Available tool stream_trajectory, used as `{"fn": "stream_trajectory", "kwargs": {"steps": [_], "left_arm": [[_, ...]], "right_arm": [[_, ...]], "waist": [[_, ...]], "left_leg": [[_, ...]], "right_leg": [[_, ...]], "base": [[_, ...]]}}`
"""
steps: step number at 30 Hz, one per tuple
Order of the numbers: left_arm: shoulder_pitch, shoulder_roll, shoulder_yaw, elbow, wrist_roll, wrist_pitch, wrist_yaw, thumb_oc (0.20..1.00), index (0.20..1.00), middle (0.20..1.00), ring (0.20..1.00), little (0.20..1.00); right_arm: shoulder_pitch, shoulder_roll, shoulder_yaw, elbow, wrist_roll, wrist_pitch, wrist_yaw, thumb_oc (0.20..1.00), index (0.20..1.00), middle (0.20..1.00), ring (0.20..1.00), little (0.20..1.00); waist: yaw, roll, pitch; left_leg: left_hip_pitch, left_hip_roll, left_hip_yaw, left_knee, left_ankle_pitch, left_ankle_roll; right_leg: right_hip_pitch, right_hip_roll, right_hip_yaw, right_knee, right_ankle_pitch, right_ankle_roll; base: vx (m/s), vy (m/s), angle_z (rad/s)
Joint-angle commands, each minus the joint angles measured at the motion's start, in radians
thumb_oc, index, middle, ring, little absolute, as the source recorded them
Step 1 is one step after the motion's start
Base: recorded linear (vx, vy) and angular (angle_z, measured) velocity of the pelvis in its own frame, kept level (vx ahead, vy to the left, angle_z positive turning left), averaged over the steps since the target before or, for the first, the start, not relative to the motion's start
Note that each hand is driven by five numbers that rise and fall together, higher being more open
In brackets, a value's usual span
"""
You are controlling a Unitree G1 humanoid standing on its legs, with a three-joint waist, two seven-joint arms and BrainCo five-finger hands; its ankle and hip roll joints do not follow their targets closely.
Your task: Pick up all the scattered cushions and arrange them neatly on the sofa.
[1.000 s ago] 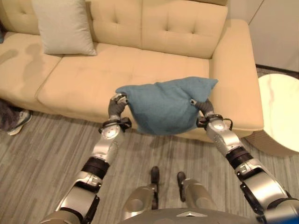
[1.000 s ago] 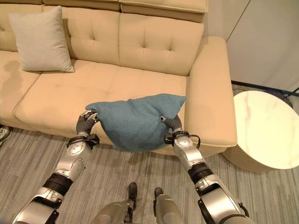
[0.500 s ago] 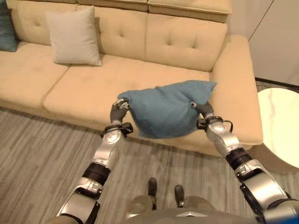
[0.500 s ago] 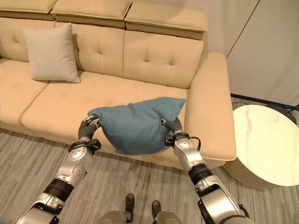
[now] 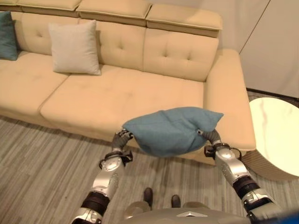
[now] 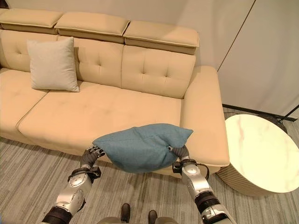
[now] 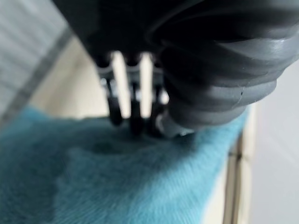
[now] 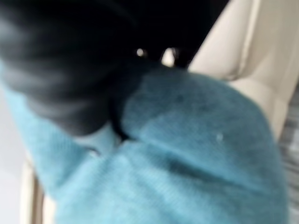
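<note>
The robot's left hand [image 5: 122, 139] was curled into one end of a teal cushion [image 5: 170, 130], its dark-tipped fingers [image 7: 134, 109] pressed into the fabric, as the left wrist view showed from close up. The right hand [image 5: 211, 138] gripped the opposite end, its dark cover buried against the blue cloth in the right wrist view. Between the two hands the teal cushion hung in the air, sagging a little in the middle, just in front of the beige sofa [image 5: 135, 93] and over the front edge of its seat, near the sofa's right armrest [image 5: 227, 100].

Further back on the sofa, a pale grey cushion [image 5: 74, 47] stood upright against the tufted backrest, well apart from the held one. At the sofa's far left end, another teal cushion [image 5: 6, 36] leaned on the backrest, cut off by the edge of the view. Beyond the sofa's right armrest stood a round white marble-topped side table [image 6: 260, 153], close beside the armrest. In front of the sofa lay a grey striped wooden floor [image 5: 42, 154].
</note>
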Motion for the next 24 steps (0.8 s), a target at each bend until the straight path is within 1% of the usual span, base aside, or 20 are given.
{"fn": "stream_trajectory", "kwargs": {"steps": [1,13,19,21,24], "left_arm": [[-0.024,0.004,0.028,-0.042,0.029,-0.04,-0.016,0.2,0.2,0.2,0.2,0.2],[-0.014,0.004,0.051,-0.026,0.023,-0.041,-0.012,0.2,0.2,0.2,0.2,0.2],[0.011,-0.007,0.063,0.021,0.049,-0.03,0.003,0.2,0.2,0.2,0.2,0.2],[0.019,-0.014,0.071,0.037,0.061,-0.026,0.02,1.0,1.0,1.0,1.0,1.0],[0.032,-0.024,0.083,0.046,0.071,-0.021,0.039,1.0,1.0,1.0,1.0,1.0]], "right_arm": [[0.008,-0.001,-0.049,-0.095,0.0,-0.066,-0.003,0.2,0.2,0.2,0.2,0.2],[0.015,-0.014,-0.064,-0.111,-0.003,-0.066,-0.002,0.2,0.2,0.2,0.2,0.2],[0.022,-0.017,-0.067,-0.123,-0.002,-0.069,-0.003,0.2,0.2,0.2,0.2,0.2],[0.024,-0.017,-0.066,-0.131,-0.004,-0.072,-0.007,0.2,0.2,0.2,0.2,0.2],[0.03,-0.019,-0.065,-0.141,-0.005,-0.071,-0.011,0.2,0.2,0.2,0.2,0.2]], "waist": [[-0.009,-0.063,-0.057],[-0.01,-0.052,-0.067],[-0.01,-0.047,-0.07],[-0.011,-0.046,-0.07],[-0.012,-0.045,-0.071]], "left_leg": [[0.017,0.003,0.054,0.054,-0.098,-0.034],[0.036,0.003,0.06,0.027,-0.093,-0.034],[0.051,0.005,0.06,0.017,-0.092,-0.035],[0.052,0.005,0.061,0.017,-0.091,-0.036],[0.053,0.006,0.06,0.016,-0.091,-0.037]], "right_leg": [[0.023,-0.073,-0.059,-0.152,0.115,0.105],[0.027,-0.071,-0.058,-0.152,0.11,0.108],[0.037,-0.07,-0.059,-0.152,0.103,0.107],[0.037,-0.069,-0.06,-0.152,0.103,0.106],[0.038,-0.069,-0.061,-0.152,0.101,0.105]], "base": [[0.05,0.024,-0.04],[0.02,0.011,0.0],[0.01,0.001,0.0],[0.0,0.0,0.0],[0.0,0.0,0.0]]}}
